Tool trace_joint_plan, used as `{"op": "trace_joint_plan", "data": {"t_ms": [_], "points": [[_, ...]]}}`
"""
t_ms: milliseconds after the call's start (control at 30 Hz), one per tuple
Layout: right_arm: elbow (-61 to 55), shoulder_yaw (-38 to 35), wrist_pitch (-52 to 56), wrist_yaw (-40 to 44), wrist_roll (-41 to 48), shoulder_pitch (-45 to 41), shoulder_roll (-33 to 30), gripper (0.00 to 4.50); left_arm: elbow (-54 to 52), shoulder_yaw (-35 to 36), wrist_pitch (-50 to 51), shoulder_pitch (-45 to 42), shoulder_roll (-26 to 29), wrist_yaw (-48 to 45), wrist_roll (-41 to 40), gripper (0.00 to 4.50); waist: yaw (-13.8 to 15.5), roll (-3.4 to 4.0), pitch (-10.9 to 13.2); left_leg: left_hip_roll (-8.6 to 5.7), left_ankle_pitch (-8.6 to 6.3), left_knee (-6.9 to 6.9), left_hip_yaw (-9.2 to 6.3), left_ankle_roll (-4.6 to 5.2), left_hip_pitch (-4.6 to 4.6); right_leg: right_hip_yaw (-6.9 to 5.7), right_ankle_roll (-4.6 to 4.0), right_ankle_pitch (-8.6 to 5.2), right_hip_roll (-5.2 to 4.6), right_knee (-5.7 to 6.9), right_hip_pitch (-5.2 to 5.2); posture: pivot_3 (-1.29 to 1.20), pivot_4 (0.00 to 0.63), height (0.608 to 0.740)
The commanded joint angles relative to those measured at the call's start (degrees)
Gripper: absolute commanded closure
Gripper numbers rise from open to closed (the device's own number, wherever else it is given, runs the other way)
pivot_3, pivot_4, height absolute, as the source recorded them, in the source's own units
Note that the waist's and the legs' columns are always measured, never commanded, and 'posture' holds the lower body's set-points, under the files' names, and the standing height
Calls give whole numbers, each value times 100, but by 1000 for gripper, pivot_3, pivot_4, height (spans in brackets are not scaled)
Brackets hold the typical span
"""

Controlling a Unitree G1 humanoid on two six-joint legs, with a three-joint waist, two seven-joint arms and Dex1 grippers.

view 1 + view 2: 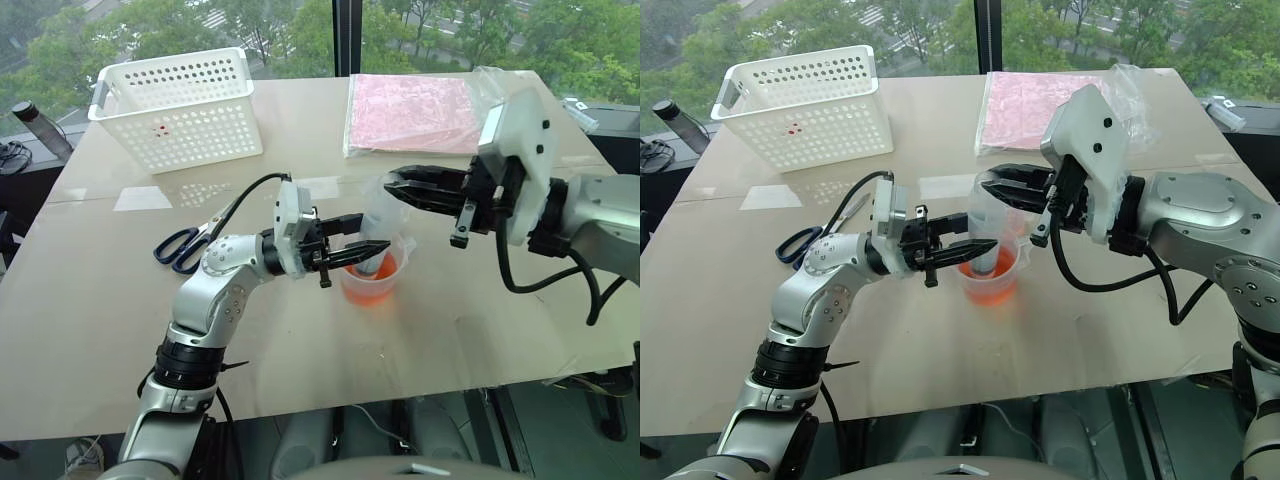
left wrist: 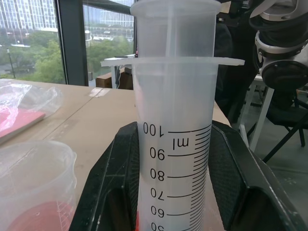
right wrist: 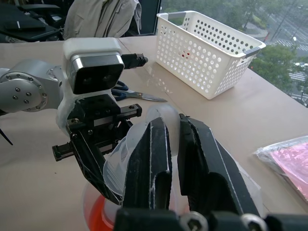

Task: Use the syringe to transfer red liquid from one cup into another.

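Syringe (image 2: 174, 144) upright in the cup (image 1: 375, 283) of red liquid (image 1: 372, 291) — my left gripper (image 1: 352, 252) clamps its barrel, my right gripper (image 1: 400, 184) pinches its plunger.

One syringe (image 2: 175, 144), two cups (image 1: 372, 283), one basket (image 1: 180, 108), one scissors (image 1: 182, 245).

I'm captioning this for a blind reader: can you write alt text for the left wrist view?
The left gripper jaws clamp an upright clear syringe, its printed scale facing the camera. A clear cup with red liquid stands beside it on the table.
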Motion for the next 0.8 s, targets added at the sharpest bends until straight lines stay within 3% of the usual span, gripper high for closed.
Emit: {"op": "trace_joint_plan", "data": {"t_ms": [33, 167, 467, 567, 667, 800], "points": [[192, -734, -225, -176, -284, -261, -156, 4460, -236, -176, 43, 102, 97, -240, -24, 3091, 0, 0, 0, 0, 1, 0, 0, -2, -6, 0, 0, 0, 0, 0, -5, 0, 150, 740], [205, -734, -220, -163, -282, -271, -152, 4460, -239, -179, 34, 99, 101, -253, -22, 3091, 0, 0, -1, -1, 14, 12, 1, -23, -68, 0, 1, 2, 1, 16, -69, 0, 150, 740], [187, -745, -203, -122, -224, -256, -164, 4460, -254, -180, -13, 114, 77, -234, -13, 3091, 1, 0, 0, -2, 14, 9, 2, -23, -69, -1, 1, 2, 3, 9, -68, 0, 150, 740], [248, -773, -118, 110, 211, -174, -117, 4460, -226, -153, -146, 96, 1, -215, 2, 3091, 6, 0, 0, -2, 14, 9, 2, -22, -69, -1, 1, 2, 4, 9, -68, 0, 150, 740], [32, -891, -199, 460, 328, 220, -256, 3296, -222, -105, -213, 51, -50, -182, -28, 3091, 20, -1, -1, -3, 14, 10, 2, -22, -69, -1, 1, 2, 3, 8, -66, 0, 150, 740], [-435, -1038, -623, 966, -302, 1003, -566, 1140, -259, -27, -195, 10, -67, -154, -87, 3091, 13, -1, -1, -3, 13, 9, 2, -21, -69, -2, 1, 2, 3, 7, -64, 0, 150, 740]]}}
